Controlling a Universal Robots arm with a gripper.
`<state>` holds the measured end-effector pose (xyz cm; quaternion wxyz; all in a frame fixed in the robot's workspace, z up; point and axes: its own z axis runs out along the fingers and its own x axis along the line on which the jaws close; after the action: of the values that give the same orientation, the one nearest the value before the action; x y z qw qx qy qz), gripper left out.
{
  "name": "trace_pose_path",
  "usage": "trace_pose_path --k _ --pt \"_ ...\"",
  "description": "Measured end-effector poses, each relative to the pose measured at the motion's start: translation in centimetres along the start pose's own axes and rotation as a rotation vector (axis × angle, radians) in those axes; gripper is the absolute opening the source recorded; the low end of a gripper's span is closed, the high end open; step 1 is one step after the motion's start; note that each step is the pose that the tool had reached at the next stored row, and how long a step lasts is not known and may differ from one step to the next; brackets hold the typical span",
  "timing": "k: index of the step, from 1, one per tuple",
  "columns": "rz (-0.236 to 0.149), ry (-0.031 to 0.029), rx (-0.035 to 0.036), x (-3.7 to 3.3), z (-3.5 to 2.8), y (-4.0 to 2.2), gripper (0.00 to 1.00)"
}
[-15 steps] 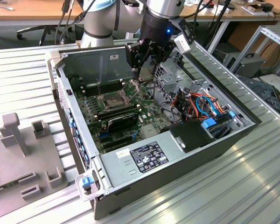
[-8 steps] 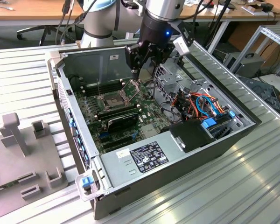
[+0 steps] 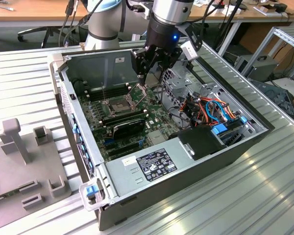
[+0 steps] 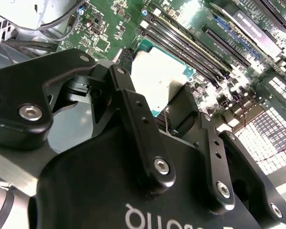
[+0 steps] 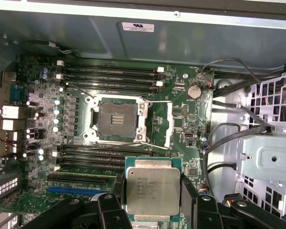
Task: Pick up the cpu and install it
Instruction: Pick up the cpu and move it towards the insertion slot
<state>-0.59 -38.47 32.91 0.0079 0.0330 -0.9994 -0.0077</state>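
Jaws: narrow, closed on the cpu (image 5: 152, 186). One black finger (image 5: 187, 193) sits against each of two opposite edges, and the chip is held flat.
Gripper: my gripper (image 3: 149, 78) hangs inside the open computer case (image 3: 196, 176), above the motherboard (image 3: 103, 122).
cpu position: held clear of the board and not seated. In the first wrist view its outline lies beside the socket (image 5: 117, 119) and overlaps one bank of memory slots (image 5: 86, 157).
First wrist view adds: the chip's dull metal top, faintly printed. The socket is open with its dark contact field bare, and its shiny frame (image 5: 158, 125) is swung to one side. A second bank of slots (image 5: 109, 76) lies on the socket's other side, and a coin cell (image 5: 194, 90) is nearby.
Second wrist view adds: the cpu (image 4: 157, 81) seen past my finger links (image 4: 143, 138), with a green rim and its face washed out by glare. Long memory slots (image 4: 186, 45) run just beyond it.
Exterior view adds: my fingertips are just to the exterior view's right of the socket (image 3: 118, 104). I cannot make out the chip itself from there.
Edges: a grey case wall (image 5: 181, 43) stands behind the far slots. A perforated drive cage (image 5: 271, 157) and black cables (image 5: 229, 129) are close on one flank.
Open room: the space above the socket is unobstructed.
Further out: a power supply (image 3: 147, 166) and orange and blue wiring (image 3: 210, 110) are inside the case. A grey fixture block (image 3: 24, 156) stands on the slatted table (image 3: 235, 210), at the exterior view's left.
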Motion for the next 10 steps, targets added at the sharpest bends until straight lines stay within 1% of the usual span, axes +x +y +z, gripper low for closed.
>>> trace_pose_path --k 3,10 --pt "0.000 0.0000 0.0001 -0.01 0.24 0.02 0.55" --pt "0.000 0.0000 0.0000 -0.01 0.58 0.05 0.55"
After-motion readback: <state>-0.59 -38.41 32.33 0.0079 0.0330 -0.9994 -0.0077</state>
